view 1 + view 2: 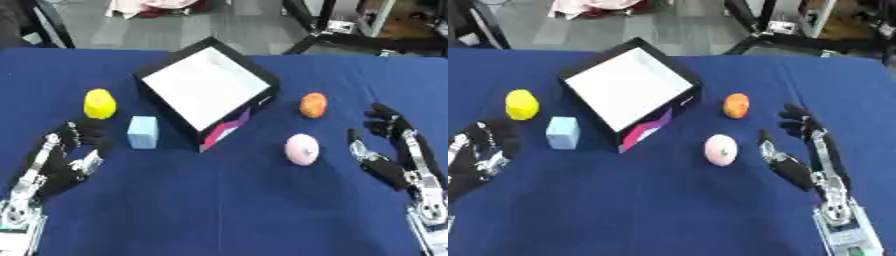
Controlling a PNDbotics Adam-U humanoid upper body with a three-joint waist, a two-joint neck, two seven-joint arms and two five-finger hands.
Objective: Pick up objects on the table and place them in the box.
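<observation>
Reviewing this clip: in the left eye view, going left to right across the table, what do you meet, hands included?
Left hand → yellow object → light blue block → black box with white inside → pink round object → orange object → right hand. Both hands are held open above the blue table, holding nothing.

No text, number or brand can be read. The box (206,90) has pink and white shapes on its side wall, and a small white mark, too blurred to read.
</observation>
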